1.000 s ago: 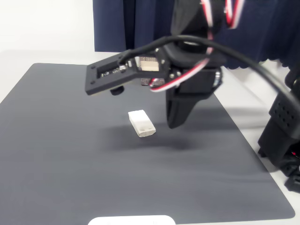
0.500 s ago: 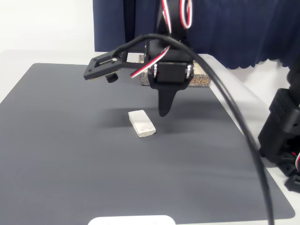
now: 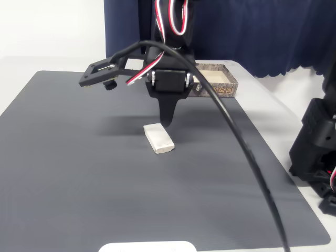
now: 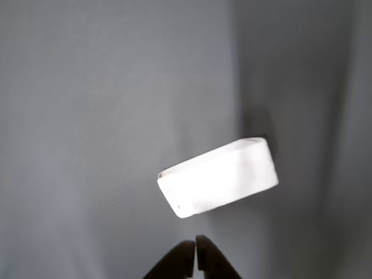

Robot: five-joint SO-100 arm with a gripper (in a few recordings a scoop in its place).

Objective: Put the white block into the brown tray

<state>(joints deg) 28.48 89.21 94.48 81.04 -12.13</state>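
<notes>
The white block (image 3: 158,138) lies flat on the dark grey mat, near its middle. My gripper (image 3: 167,122) hangs point-down just behind the block's far end, a little above the mat, jaws shut with nothing between them. In the wrist view the white block (image 4: 218,177) lies tilted just ahead of the closed fingertips (image 4: 195,256). The brown tray (image 3: 216,86) stands at the mat's far right corner behind the arm, its pale inside partly showing.
The grey mat (image 3: 79,178) covers most of the white table. A black arm base (image 3: 317,152) stands at the right edge. A dark blue curtain hangs behind. A white object (image 3: 147,247) peeks in at the bottom edge.
The arm has swung left and lowered, bringing the shut fingertips from right of the block to just behind its far end. The tray is now uncovered. The block has not moved.
</notes>
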